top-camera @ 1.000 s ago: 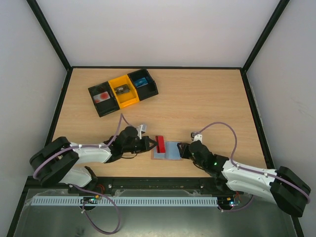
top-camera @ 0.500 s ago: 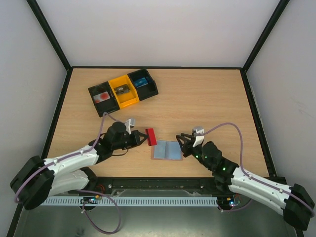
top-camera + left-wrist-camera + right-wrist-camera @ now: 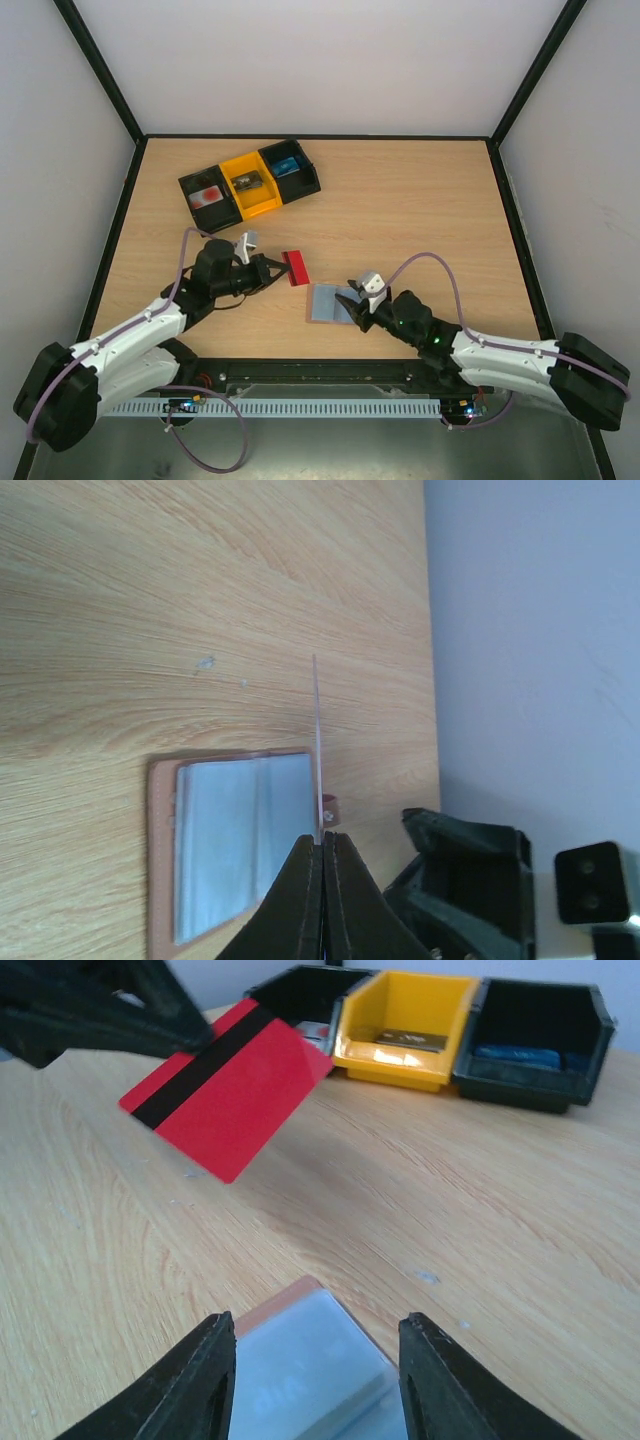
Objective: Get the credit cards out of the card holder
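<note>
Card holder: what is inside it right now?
The open card holder shows only pale greyish lining; the red card is out, in the left gripper. Anything tucked in pockets is hidden.

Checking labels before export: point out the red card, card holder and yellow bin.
red card (image 3: 235,1095), right wrist view, middle of its red face.
card holder (image 3: 325,303), top view, grey inside face.
yellow bin (image 3: 395,1072), right wrist view, front wall.

left fingers pinched shut, right fingers parted

Robotics lab, white-walled enclosure, black frame, wooden tabletop, parts bins
</note>
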Robot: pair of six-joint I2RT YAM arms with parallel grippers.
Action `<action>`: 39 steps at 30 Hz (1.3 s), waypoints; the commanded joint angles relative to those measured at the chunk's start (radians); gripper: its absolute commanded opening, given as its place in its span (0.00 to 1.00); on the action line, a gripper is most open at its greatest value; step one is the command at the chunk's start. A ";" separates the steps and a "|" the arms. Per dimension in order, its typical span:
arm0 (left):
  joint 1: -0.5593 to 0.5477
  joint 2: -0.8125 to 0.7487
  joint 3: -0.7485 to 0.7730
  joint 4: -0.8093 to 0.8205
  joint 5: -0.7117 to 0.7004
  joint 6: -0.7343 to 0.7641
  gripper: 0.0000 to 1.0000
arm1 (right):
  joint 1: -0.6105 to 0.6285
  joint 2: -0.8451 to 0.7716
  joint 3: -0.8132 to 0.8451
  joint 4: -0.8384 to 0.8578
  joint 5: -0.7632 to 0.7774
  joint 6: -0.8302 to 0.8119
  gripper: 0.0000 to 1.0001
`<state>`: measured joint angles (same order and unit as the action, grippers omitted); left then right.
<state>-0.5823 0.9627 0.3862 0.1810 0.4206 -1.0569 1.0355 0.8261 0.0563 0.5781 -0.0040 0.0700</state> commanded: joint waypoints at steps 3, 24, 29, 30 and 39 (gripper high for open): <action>0.023 -0.052 -0.023 0.067 0.118 -0.102 0.03 | 0.037 0.085 0.044 0.188 -0.015 -0.187 0.45; 0.016 0.016 -0.141 0.346 0.206 -0.324 0.03 | 0.147 0.333 0.123 0.349 0.136 -0.627 0.54; 0.014 0.018 -0.149 0.368 0.204 -0.342 0.03 | 0.182 0.386 0.139 0.341 0.149 -0.698 0.54; 0.012 0.019 -0.150 0.370 0.203 -0.343 0.03 | 0.190 0.397 0.143 0.341 0.160 -0.711 0.54; -0.018 0.020 -0.150 0.366 0.193 -0.344 0.03 | 0.214 0.433 0.158 0.393 0.216 -0.732 0.48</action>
<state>-0.5850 0.9802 0.2455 0.5186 0.6090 -1.3972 1.2381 1.2457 0.1883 0.9020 0.1741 -0.6365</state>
